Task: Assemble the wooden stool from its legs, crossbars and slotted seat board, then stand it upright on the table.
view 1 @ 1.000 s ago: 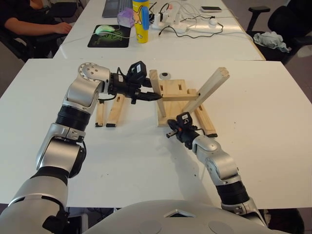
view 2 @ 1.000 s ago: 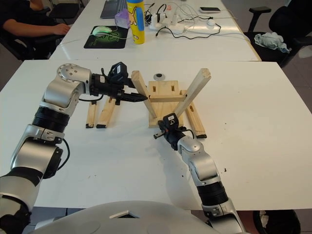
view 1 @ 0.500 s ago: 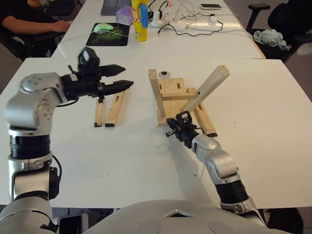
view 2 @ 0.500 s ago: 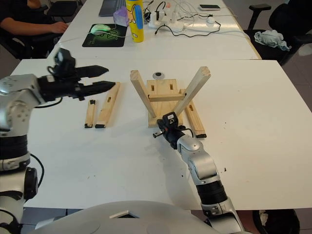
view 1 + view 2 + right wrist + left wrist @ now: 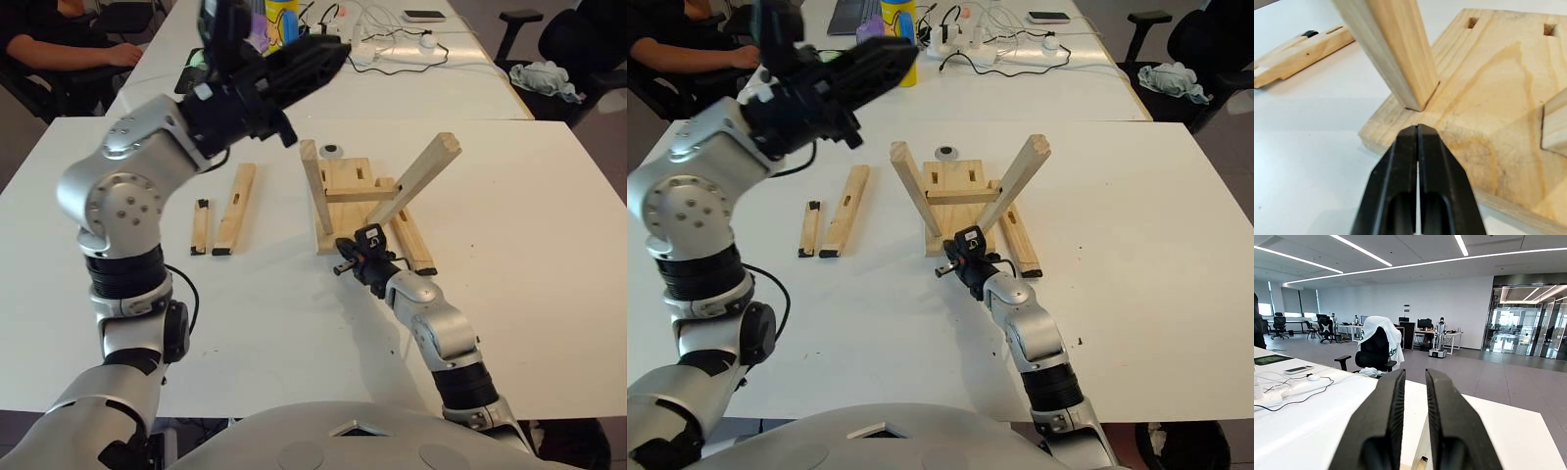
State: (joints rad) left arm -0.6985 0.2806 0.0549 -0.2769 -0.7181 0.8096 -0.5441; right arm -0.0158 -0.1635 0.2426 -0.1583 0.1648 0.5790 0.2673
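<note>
Step in hand, as I judge it: fitting legs, about half done. Seat board point(image 5: 353, 181) lies flat, underside up, mid-table. Two legs stand in its slots: left leg point(image 5: 315, 191) and right leg point(image 5: 421, 176), each leaning outward, with a crossbar point(image 5: 355, 196) bridging them about halfway up. More stool timber point(image 5: 416, 245) lies flat along the board's right edge. Two loose pieces sit well to the board's left, side by side: a longer slotted piece point(image 5: 235, 208) and a shorter piece point(image 5: 201, 227)

My right claw point(image 5: 1417, 128): fingers pressed together, holding nothing, low at the board's near edge and aimed at the foot of the left leg. My left claw point(image 5: 1414, 374): raised high over the table, pointing away across the room, a narrow gap between its fingers, nothing in it

Next move, my guess: bring the left arm down to the loose pieces, widen the claw, take one by its middle, carry it to a free slot. Right claw placed to steady the board meanwhile

Surface: white table point(image 5: 529, 245), matt, a small dark round thing point(image 5: 333, 150) beyond the board. Room: open office, another white desk behind with cables, a yellow bottle point(image 5: 283, 15) and a mouse mat point(image 5: 191, 67)
</note>
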